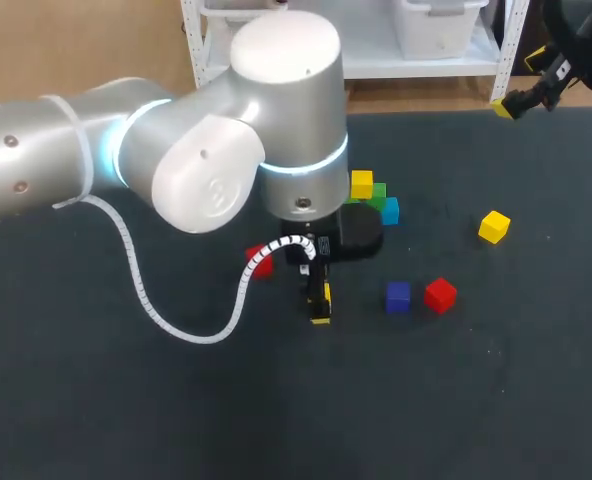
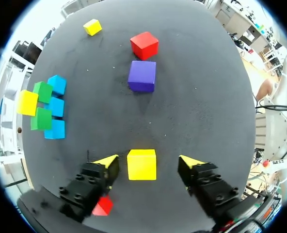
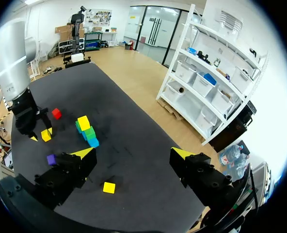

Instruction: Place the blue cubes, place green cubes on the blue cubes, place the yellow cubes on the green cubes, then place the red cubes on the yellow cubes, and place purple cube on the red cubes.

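Observation:
In the left wrist view a yellow cube point(image 2: 141, 164) lies on the mat between the fingers of my left gripper point(image 2: 148, 162). One tip is almost at the cube and a gap shows at the other, so the gripper is open. Ahead of it lie a purple cube point(image 2: 142, 75), a red cube point(image 2: 144, 45) and a second yellow cube point(image 2: 92, 27). The stack point(image 2: 46, 108) of blue, green and yellow cubes stands off to one side. In the head view my left gripper point(image 1: 319, 300) points down at mid-table. My right gripper point(image 1: 536, 95) hangs open and empty high over the far right corner.
Another red cube point(image 1: 259, 262) lies just left of my left gripper. The purple cube point(image 1: 398, 296) and red cube point(image 1: 440, 295) sit side by side to its right, and the loose yellow cube point(image 1: 494, 226) lies further right. The stack point(image 1: 374, 197) stands behind the left wrist.

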